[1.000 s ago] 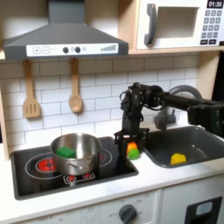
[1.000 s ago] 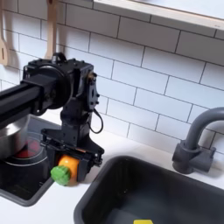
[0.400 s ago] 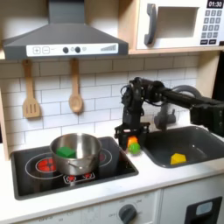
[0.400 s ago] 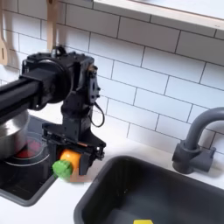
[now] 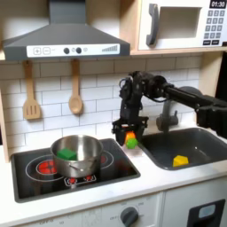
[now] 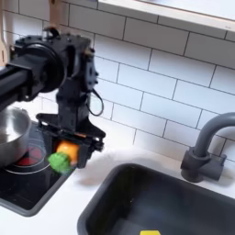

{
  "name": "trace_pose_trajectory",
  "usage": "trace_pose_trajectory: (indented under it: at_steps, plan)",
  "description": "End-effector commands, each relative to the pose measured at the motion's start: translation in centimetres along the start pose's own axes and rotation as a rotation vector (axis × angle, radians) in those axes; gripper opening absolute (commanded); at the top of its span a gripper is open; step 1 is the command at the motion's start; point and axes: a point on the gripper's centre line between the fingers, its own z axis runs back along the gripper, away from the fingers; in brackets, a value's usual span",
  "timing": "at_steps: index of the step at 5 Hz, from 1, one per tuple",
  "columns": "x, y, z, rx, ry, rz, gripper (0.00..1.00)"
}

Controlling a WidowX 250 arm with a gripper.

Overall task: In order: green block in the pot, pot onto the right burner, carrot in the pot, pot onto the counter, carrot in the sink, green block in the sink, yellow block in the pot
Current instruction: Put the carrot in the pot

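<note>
The shiny steel pot stands on the black cooktop, and the green block lies inside it. In both exterior views my gripper hangs above the cooktop's right edge, shut on the orange carrot. The carrot's green end points down and to the second exterior view's left. In the dark grey sink lies the yellow block. The pot's rim shows at the second exterior view's left edge. The off-white counter surrounds the cooktop and sink.
An arched grey faucet stands behind the sink. Two wooden utensils hang on the tiled wall under the range hood. A microwave sits at the upper right of the first exterior view.
My gripper has risen with the carrot over the cooktop's right edge. Pot and blocks stay put.
</note>
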Motion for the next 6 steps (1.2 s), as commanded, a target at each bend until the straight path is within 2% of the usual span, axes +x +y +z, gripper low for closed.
trace_pose_trajectory:
  at_steps: [1,2,4,5,6]
  plan:
    - [-0.5,3.2,3.5,0.023,-0.053,0.079,0.0]
    - [-0.4,4.9,4.6,0.047,-0.076,0.132,0.0]
    - [-0.4,8.4,4.5,0.092,-0.09,0.224,0.0]
    - [-0.1,9.7,4.4,0.125,-0.122,0.249,0.0]
    - [0.3,10.3,4.4,0.132,-0.14,0.262,0.0]
